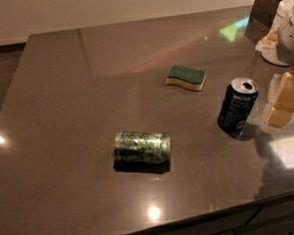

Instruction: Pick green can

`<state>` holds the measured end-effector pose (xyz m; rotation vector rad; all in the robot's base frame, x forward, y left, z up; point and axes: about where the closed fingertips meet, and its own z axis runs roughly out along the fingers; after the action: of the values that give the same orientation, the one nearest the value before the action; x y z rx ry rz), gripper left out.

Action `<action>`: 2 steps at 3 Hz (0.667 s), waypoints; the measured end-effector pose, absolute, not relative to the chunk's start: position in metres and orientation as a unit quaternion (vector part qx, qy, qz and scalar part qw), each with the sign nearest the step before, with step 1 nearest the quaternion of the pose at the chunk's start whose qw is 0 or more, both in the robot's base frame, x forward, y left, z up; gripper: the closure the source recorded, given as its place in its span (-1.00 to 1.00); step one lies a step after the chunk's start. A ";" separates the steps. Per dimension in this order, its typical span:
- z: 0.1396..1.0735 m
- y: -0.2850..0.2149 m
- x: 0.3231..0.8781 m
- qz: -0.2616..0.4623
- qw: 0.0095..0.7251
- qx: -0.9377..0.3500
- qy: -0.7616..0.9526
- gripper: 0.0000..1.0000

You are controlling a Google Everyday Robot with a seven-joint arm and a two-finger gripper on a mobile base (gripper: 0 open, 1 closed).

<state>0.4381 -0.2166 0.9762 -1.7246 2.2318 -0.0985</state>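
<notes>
Currently ungrasped: shiny light-green patterned can point(142, 146) is laid sideways on grey bench point(61, 95); tan gripper point(285, 98) is seen at right edge, well apart, fully open.

Grey counter point(61, 95). Green can point(142, 146) lies on its side, long axis 9 to 3 o'clock. Green-topped yellow sponge point(186, 77) flat at its 1 o'clock. Dark blue can point(237, 106) upright at its 2 o'clock, top opened. Pincer point(284, 98) at the frame's 3 o'clock edge, just beside the blue can.
</notes>
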 end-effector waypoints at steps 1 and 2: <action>0.977 -0.216 0.438 -0.035 0.160 -0.603 0.780 -1.00; 0.985 -0.187 0.440 -0.020 0.178 -0.625 0.760 -1.00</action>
<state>0.4398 -0.1867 0.9846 -1.7667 2.1506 -0.0573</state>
